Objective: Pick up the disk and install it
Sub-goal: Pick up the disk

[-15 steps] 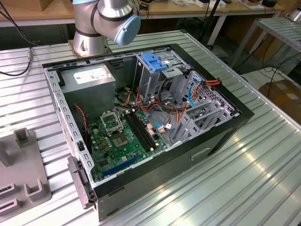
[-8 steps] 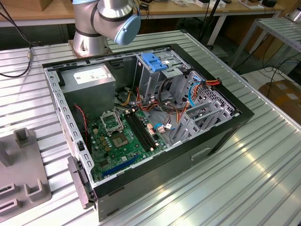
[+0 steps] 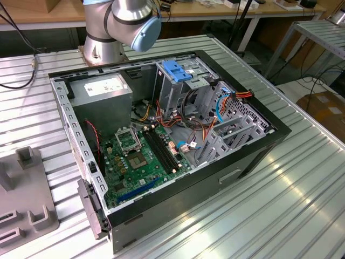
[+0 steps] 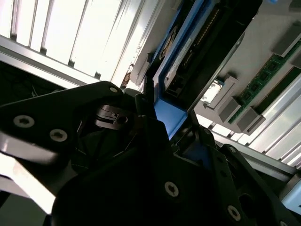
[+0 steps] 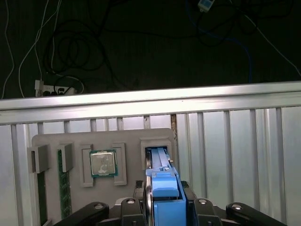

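Observation:
The disk (image 5: 162, 181), a grey drive in a bright blue carrier rail, stands on edge in a slot of a grey fixture plate (image 5: 51, 141). My gripper (image 5: 164, 200) sits over its near end, with a black finger (image 5: 141, 203) pressed against each side of the blue rail, so it is shut on the disk. In the second wrist view the disk (image 4: 188, 52) shows its connector edge and the blue rail (image 4: 167, 117) runs down between the gripper's (image 4: 162, 129) dark fingers.
The fixture plate also holds a processor chip (image 5: 103, 163) and a memory stick (image 5: 65, 188). In the exterior view an open computer case (image 3: 161, 135) lies on the ribbed metal table, with a drive cage and light-blue latch block (image 3: 178, 70), a power supply (image 3: 102, 94) and loose cables.

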Robot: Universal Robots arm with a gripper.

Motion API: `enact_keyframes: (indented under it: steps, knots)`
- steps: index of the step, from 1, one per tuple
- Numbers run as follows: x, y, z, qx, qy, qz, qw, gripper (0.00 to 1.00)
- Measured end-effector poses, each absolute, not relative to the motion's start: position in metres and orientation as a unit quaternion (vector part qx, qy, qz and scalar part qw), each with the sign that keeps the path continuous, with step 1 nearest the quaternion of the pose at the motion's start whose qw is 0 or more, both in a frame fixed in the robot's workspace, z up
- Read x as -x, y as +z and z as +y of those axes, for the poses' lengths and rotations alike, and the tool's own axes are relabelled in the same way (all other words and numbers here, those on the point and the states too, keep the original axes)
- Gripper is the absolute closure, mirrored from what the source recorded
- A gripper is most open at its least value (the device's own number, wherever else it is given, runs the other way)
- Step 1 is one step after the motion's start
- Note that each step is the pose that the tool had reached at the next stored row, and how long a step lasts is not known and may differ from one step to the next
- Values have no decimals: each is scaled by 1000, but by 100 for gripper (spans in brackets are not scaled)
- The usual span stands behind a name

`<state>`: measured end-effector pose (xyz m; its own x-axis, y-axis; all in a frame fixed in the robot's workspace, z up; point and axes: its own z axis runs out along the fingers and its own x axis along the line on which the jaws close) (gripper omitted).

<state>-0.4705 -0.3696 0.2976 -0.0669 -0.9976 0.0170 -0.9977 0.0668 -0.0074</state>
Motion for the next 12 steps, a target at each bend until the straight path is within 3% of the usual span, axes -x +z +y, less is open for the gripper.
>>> enact_keyframes:
  steps: [3,5,12]
  knots:
    - [470,298,-370,-683,9,-730,4,58]
    - [470,298,-370,-683,9,-730,4,63]
    - [471,299,-370,-695,9,-719,4,63]
